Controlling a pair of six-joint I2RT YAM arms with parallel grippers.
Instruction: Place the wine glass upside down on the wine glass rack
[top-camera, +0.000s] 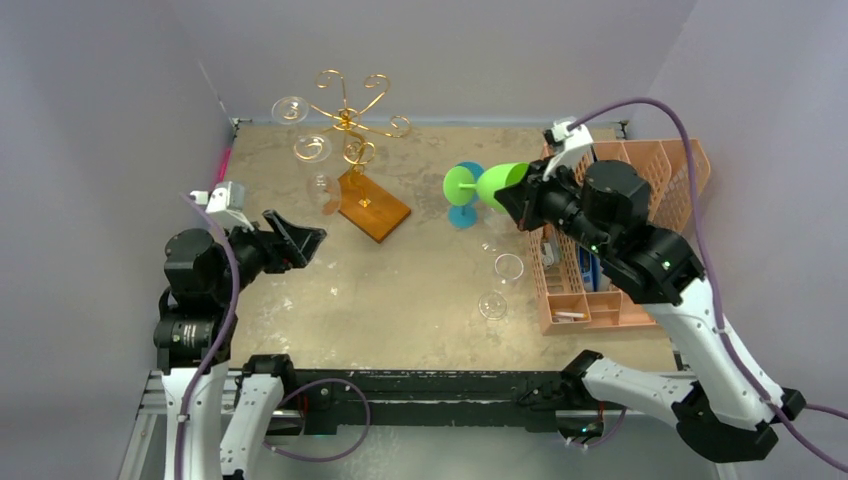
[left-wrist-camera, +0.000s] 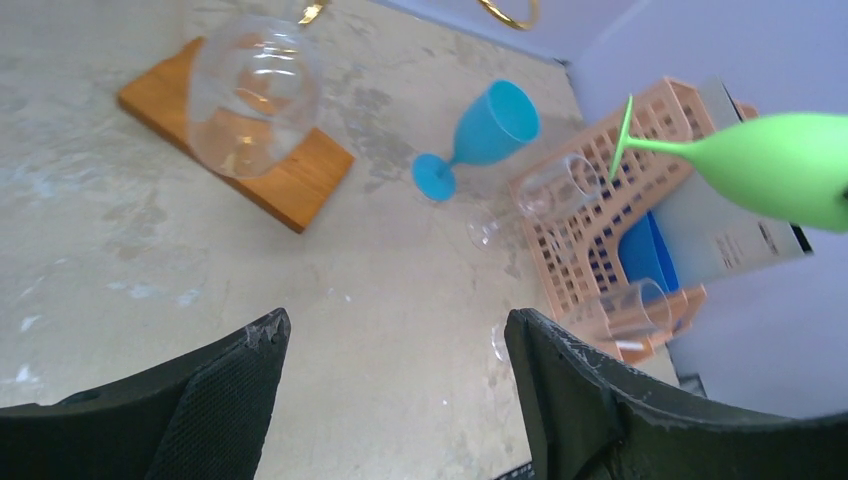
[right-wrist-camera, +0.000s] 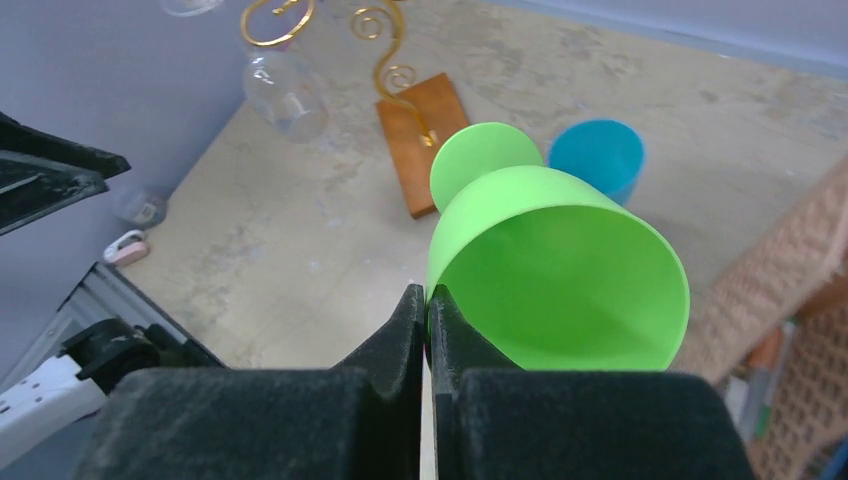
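One green glass aloft, rack well off to its left

One green wine glass (top-camera: 495, 183), smooth matte plastic, held on its side above the surface (top-camera: 400, 290). Foot pointing toward the rack, bowl rim pinched between the right fingers (right-wrist-camera: 395, 345), both pressed tight on the thin wall.

One rack (top-camera: 347, 120) at the far left: thin gold wire, curled spiral arms round a central post, flat rectangular brown wooden base (top-camera: 372, 205). At least two hanging clear glasses (top-camera: 325, 190) on it, upside down.

One blue wine glass (left-wrist-camera: 490, 125) standing on the surface just by the green foot. Two loose clear glasses (top-camera: 508, 266) just beside one orange mesh basket (top-camera: 690, 170) on the right.

Left fingers (left-wrist-camera: 230, 390) spread wide, nothing between them, hovering near the wooden base. Pale, mottled surface with a worn look.
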